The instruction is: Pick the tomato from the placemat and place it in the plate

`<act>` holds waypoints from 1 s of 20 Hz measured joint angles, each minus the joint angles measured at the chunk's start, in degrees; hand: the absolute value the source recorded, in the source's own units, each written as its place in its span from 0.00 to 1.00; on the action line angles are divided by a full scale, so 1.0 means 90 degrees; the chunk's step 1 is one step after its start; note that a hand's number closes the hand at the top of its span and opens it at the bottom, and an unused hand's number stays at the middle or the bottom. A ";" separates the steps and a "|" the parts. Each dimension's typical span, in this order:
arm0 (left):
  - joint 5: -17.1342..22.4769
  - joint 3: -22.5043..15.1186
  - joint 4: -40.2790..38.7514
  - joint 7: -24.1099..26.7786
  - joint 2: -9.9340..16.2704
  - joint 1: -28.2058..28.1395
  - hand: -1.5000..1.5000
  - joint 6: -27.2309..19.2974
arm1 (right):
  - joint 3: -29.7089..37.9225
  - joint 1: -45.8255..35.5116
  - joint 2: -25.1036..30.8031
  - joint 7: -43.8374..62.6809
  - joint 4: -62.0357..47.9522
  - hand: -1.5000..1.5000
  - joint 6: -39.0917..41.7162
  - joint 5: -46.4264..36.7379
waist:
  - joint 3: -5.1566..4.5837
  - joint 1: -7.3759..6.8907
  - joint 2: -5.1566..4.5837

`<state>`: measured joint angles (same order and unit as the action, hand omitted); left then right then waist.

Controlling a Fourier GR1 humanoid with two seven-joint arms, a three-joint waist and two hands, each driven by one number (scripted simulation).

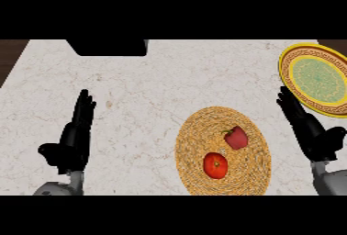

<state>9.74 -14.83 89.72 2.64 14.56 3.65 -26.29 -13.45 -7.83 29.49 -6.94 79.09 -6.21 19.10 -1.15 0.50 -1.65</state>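
Observation:
A round red tomato lies on the lower middle of a woven straw placemat. A red bell pepper lies on the same mat, up and right of the tomato. A yellow-rimmed plate with a green centre sits at the counter's far right. My right hand stands open to the right of the mat, just below the plate, fingers straight and holding nothing. My left hand rests open at the left of the counter, far from the mat.
A black object sits at the counter's back edge, left of centre. Dark wood shows past the counter's top corners. Pale marble counter spreads between the two hands.

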 measured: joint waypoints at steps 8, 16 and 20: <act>0.0489 -0.0022 -0.0663 -0.0730 0.0137 -0.0527 0.50 0.0581 | 0.0812 0.0089 0.0734 0.0231 0.0817 1.00 -0.1283 -0.0782 | 0.0043 0.0260 0.0177; 0.0888 -0.0062 -0.0809 -0.1163 0.0185 -0.0632 0.50 0.1172 | 0.1039 0.1768 -0.0264 -0.0236 0.2392 0.00 -0.3635 -0.1661 | 0.0107 0.0243 0.0232; 0.0890 -0.0050 -0.0835 -0.1244 0.0183 -0.0570 0.50 0.1401 | 0.0596 0.2717 -0.0433 -0.0026 0.3415 0.00 -0.4081 -0.2386 | 0.0116 0.0112 0.0212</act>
<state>17.74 -15.29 82.21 -8.56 16.20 -1.48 -13.68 -8.09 16.62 25.60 -7.17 109.82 -42.94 -2.37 -0.10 1.51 0.26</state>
